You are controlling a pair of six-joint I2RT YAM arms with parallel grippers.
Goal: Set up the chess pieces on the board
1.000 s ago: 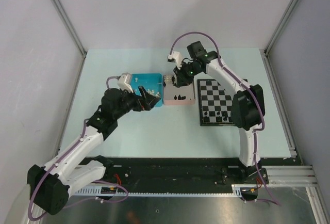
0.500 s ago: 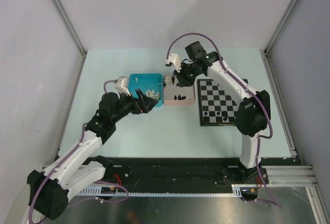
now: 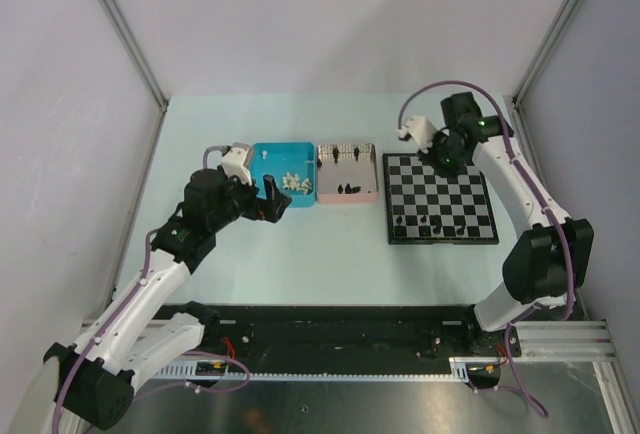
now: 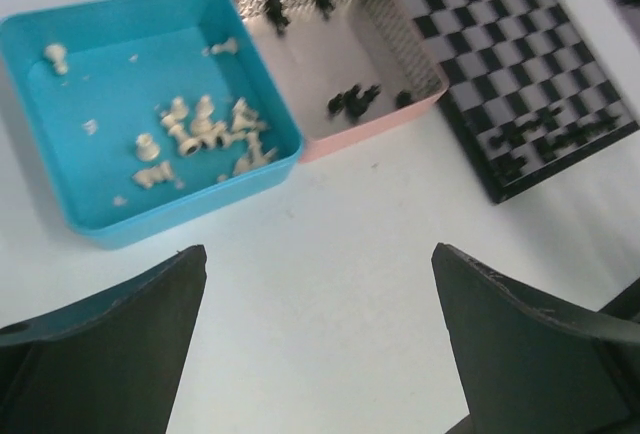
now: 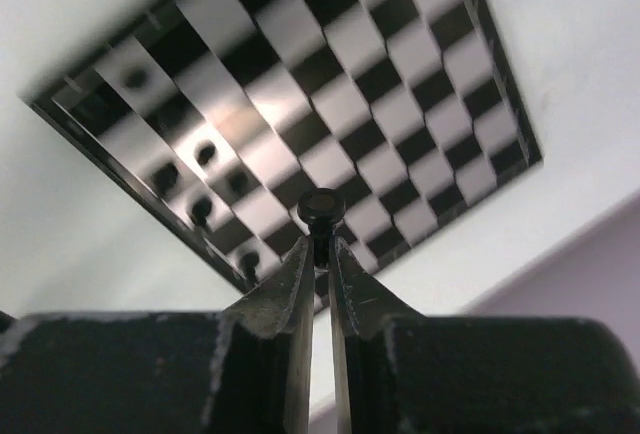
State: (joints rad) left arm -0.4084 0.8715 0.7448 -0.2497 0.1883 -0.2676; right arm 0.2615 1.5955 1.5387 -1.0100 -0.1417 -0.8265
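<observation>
One black chess piece (image 5: 322,209) is pinched by its stem between the closed fingers of the right gripper (image 5: 318,254), above the board (image 5: 340,104), which lies on the right of the table (image 3: 330,254) with a few standing black pieces (image 3: 432,224) in its near rows. Just left of the board, a pink tray (image 4: 380,122) holds loose black pieces (image 4: 352,102) beside a blue tray (image 4: 190,209) of white pieces (image 4: 200,134). The left gripper (image 4: 318,254) hovers near the blue tray, fingers spread wide, holding nothing.

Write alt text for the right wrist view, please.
The right arm's dark fingers are shut on a tiny black plastic chess piece, held over the flat black-and-grey chequered chessboard. Several black pieces stand near one edge.
</observation>
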